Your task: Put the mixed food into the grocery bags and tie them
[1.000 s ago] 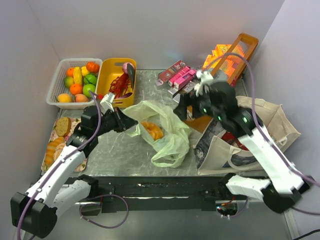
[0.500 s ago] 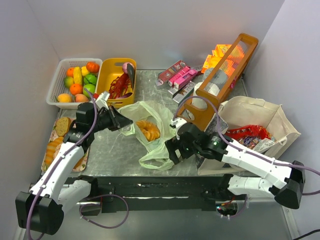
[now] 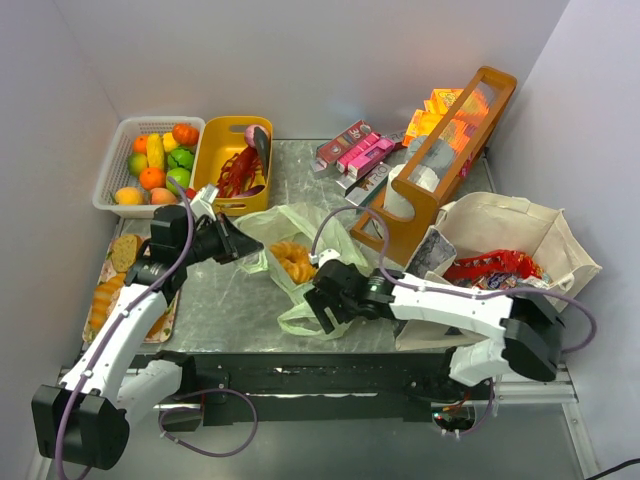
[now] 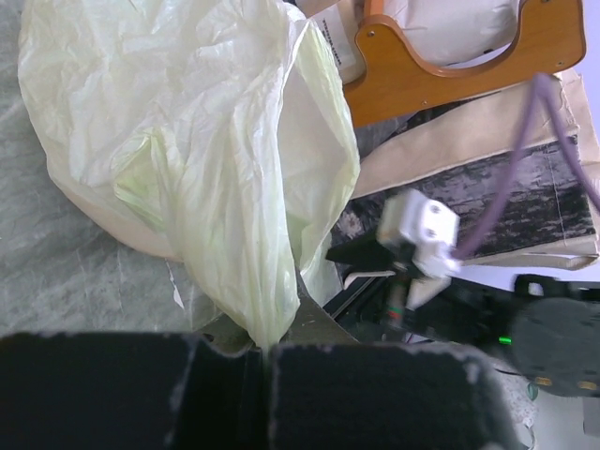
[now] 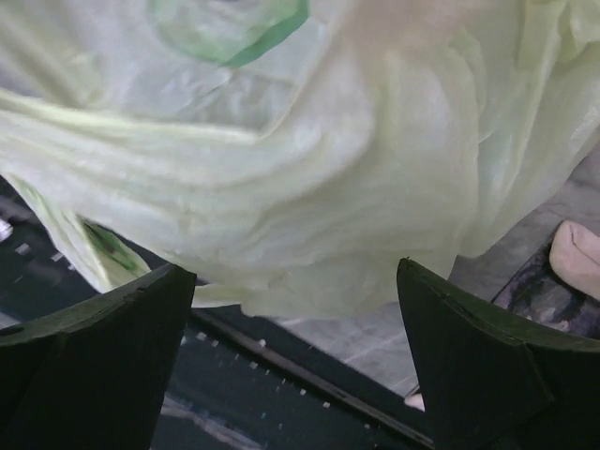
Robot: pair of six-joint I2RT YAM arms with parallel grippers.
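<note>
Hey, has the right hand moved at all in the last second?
Yes. The right hand swung away from the wooden crate, nearer and leftward, to the pale green plastic bag.

A grey marbled table (image 3: pixel 225 295) is sitting inside a pale enclosure. A plain white back wall (image 3: pixel 300 60) is rising behind the table, while lavender-tinted side walls (image 3: pixel 40 150) are closing in left and right of it. Soft, even light is falling across it.

Left gripper (image 4: pixel 267 349) jaws pinch pale green bag (image 4: pixel 187 141); wooden crate (image 4: pixel 441 70) beyond.
</note>
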